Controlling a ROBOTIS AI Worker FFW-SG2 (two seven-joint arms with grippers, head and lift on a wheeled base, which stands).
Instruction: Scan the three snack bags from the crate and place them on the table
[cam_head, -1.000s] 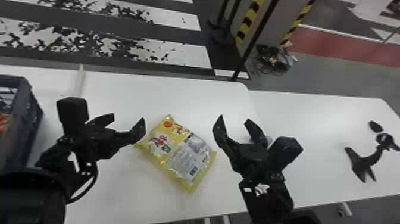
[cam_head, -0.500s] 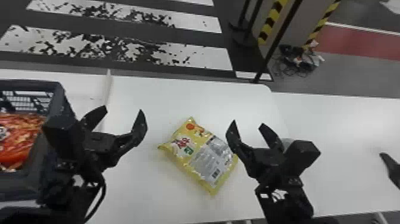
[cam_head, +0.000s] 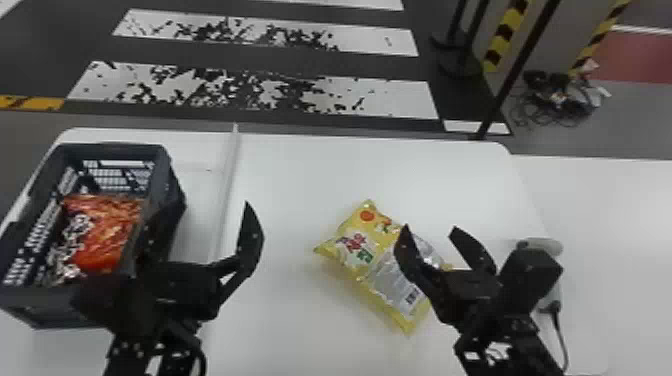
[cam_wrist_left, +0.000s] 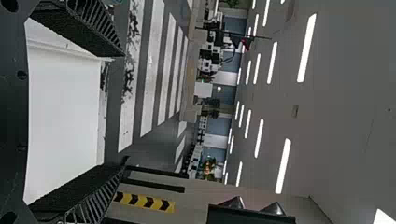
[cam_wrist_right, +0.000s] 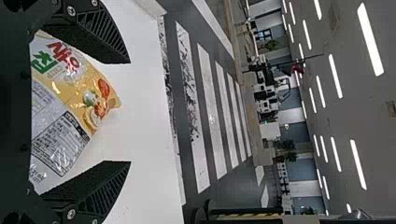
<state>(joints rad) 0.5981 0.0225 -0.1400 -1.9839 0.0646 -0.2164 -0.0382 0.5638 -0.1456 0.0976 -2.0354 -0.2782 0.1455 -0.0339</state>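
Left gripper (cam_head: 209, 215): fingers spread wide, nothing between them, raised above the table beside the crate
Right gripper (cam_head: 430, 229): fingers well apart, nothing gripped, above the edge of the yellow snack bag; whether it touches the bag I cannot tell
Yellow snack bag (cam_head: 357, 250): flat on the table, between the two grippers, nearer the right one, whose inner finger covers part of it in the head view; its silver panel with a barcode faces up
Crate (cam_head: 117, 149): dark, slatted, to the left of the left gripper, partly hidden by that gripper's outer finger
Orange-red snack packaging (cam_head: 112, 235): inside the crate, left of the left gripper; how many bags, I cannot tell
Table (cam_head: 300, 175): white, under both grippers
White strip (cam_head: 227, 190): running away beyond the left gripper, between crate and yellow bag
Black cable (cam_head: 561, 335): just right of the right gripper
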